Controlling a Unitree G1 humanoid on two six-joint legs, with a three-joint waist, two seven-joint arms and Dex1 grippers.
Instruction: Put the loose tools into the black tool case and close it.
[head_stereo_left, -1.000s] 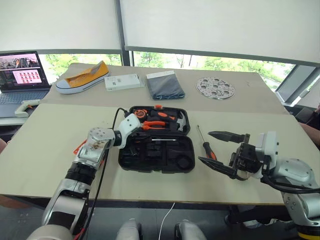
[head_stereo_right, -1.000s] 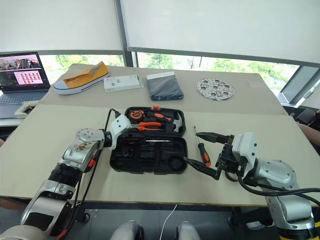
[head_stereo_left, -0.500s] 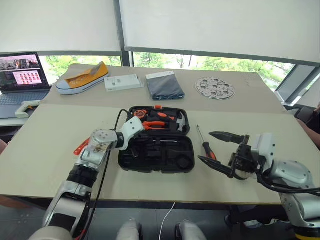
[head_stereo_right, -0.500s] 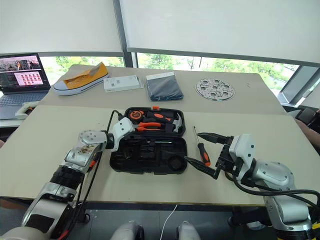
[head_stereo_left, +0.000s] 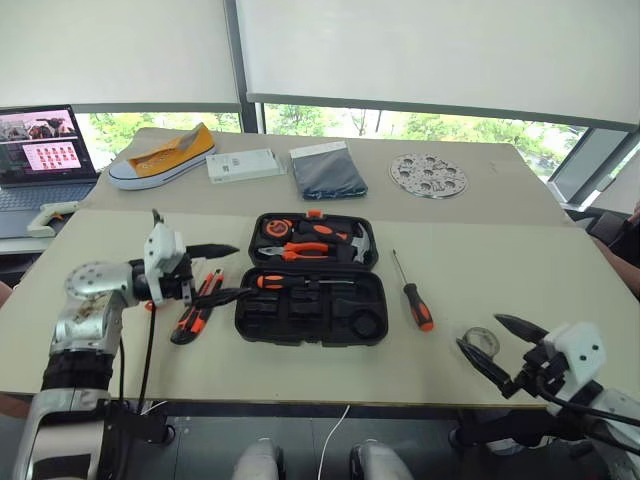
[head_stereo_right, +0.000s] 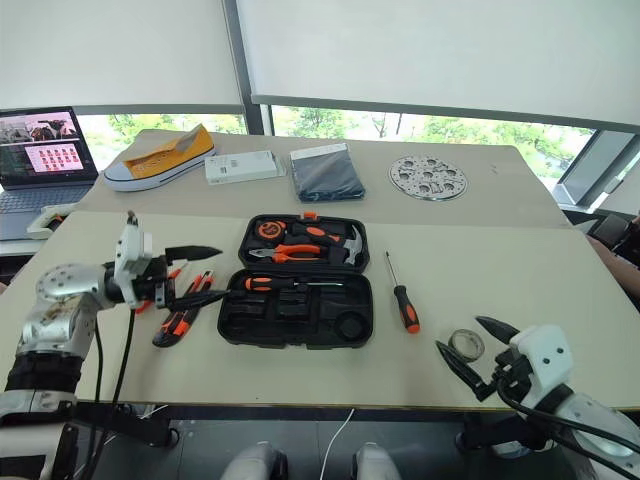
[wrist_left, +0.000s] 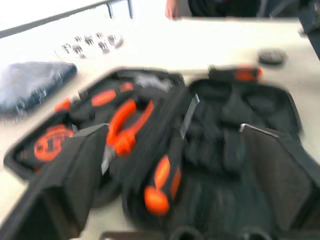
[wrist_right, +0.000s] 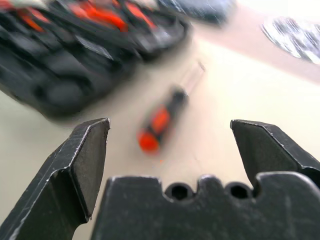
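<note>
- Left eye view had the black tool case lying open mid-counter, lid half at 12 o'clock, one orange-and-black screwdriver already sitting in the near half.
- Right gripper was spread wide with nothing in it, down at about 5 o'clock from the case.
- Tape roll sat right by its fingers, so the right arm looked like the obvious pick for that one.
- Loose screwdriver lay between case and roll, long axis running roughly 12 to 6, handle toward the robot, at about 11 o'clock from the right fingers.
- Left gripper was also wide open and empty, pointing at the case from 9 o'clock.
- Utility knife and slim orange screwdriver lay just below it, tilted 1 to 7.
</note>
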